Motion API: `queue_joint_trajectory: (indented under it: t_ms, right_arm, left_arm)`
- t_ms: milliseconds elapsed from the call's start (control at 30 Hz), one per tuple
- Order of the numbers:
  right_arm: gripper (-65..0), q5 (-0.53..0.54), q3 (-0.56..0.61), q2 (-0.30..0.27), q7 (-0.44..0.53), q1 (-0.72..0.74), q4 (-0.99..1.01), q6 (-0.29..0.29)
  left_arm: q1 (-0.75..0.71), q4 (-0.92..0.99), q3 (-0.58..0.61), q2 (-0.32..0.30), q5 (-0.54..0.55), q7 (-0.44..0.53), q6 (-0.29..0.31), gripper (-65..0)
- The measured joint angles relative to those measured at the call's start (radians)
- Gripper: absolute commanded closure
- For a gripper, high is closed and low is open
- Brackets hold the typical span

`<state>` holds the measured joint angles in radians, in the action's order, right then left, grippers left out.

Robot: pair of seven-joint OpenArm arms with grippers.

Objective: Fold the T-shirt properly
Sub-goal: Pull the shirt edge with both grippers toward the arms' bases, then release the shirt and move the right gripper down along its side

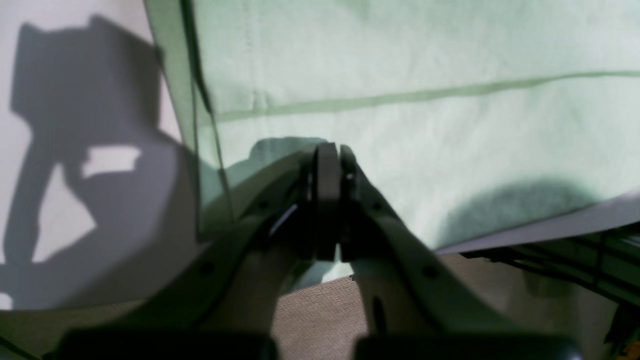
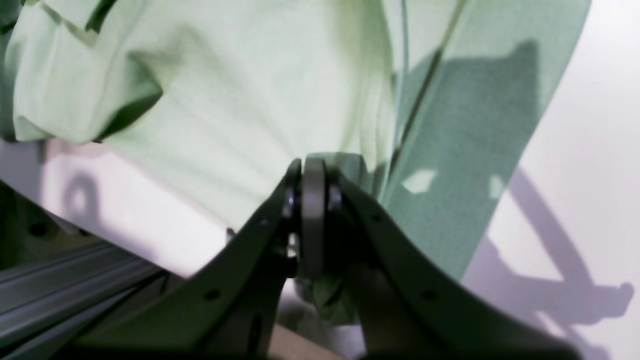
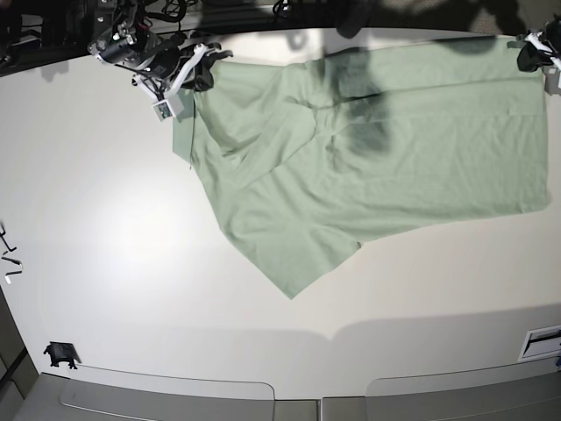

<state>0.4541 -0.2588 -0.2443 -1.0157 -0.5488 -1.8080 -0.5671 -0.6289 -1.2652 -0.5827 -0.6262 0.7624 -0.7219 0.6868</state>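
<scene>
My left tool [image 1: 334, 165] was clamped tight on the T-shirt [image 3: 377, 167], its two pads pressed together with a pinch of pale green cloth between them at the far edge of the fabric. From my left wrist view the cloth stretched away flat and bright, a long seam line running across it, and one folded edge ran down beside the tool on the left. The white surface [image 3: 114, 263] showed to the left of that edge, carrying the dark shadow of my arm.

My right tool [image 2: 312, 172] was likewise closed on the T-shirt, gripping it where the cloth gathered into radiating creases at the pads. A bunched fold of green hung below the pinch. To the left a short sleeve lay rumpled, and to the right a shaded band of cloth fell toward the surface.

In the base view the T-shirt lay spread across the far half of the surface, reaching from my right tool [image 3: 188, 74] at the far left corner of the cloth to my left tool [image 3: 535, 53] at the far right corner. The right-hand part lay broad and flat, while the left part narrowed into a slanting flap whose tip pointed toward the near edge of the surface. Shadows fell across the middle of the cloth.
</scene>
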Motion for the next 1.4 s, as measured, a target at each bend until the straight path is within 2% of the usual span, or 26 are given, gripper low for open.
queue_joint_trajectory:
  t_ms: [267, 400, 767, 1033, 1133, 1200, 1300, 1400]
  right_arm:
    - [0.0, 0.015, -0.047, 0.001, -0.045, 0.000, -0.001, 0.017]
    - [0.0, 0.019, -0.113, 0.000, -0.055, 0.000, 0.000, 0.017]
    - [0.0, 0.174, -0.149, 0.000, -0.083, -0.003, 0.001, 0.026]
    - [0.0, 0.183, -0.149, 0.001, -0.090, -0.003, -0.121, 0.029]
    - [0.0, 0.183, -0.149, 0.000, -0.070, 0.001, -0.189, 0.029]
    - [0.0, 0.185, -0.149, 0.001, -0.018, 0.014, -0.223, 0.029]
    - [0.0, 0.180, -0.148, 0.001, 0.085, 0.057, -0.240, 0.028]
    - [0.0, 0.064, -0.151, 0.032, 0.166, 0.151, -0.241, 0.029]
  left_arm:
    - [0.006, 0.002, 0.000, 0.001, -0.042, 0.038, 0.002, 0.0]
    - [0.042, 0.002, 0.000, 0.000, -0.118, 0.068, -0.063, 0.0]
    - [0.058, -0.006, 0.000, 0.000, -0.127, 0.068, -0.076, 0.0]
    - [0.055, -0.159, -0.028, 0.017, -0.192, 0.000, -0.107, 0.0]
    - [0.051, -0.244, -0.092, 0.016, -0.192, 0.003, -0.108, 0.0]
    - [0.054, -0.295, -0.135, 0.013, -0.191, 0.023, -0.108, 0.0]
    - [0.053, -0.339, -0.193, 0.014, -0.151, 0.105, -0.107, -9.8]
    - [0.053, -0.354, -0.244, 0.013, -0.072, 0.172, -0.108, -16.1]
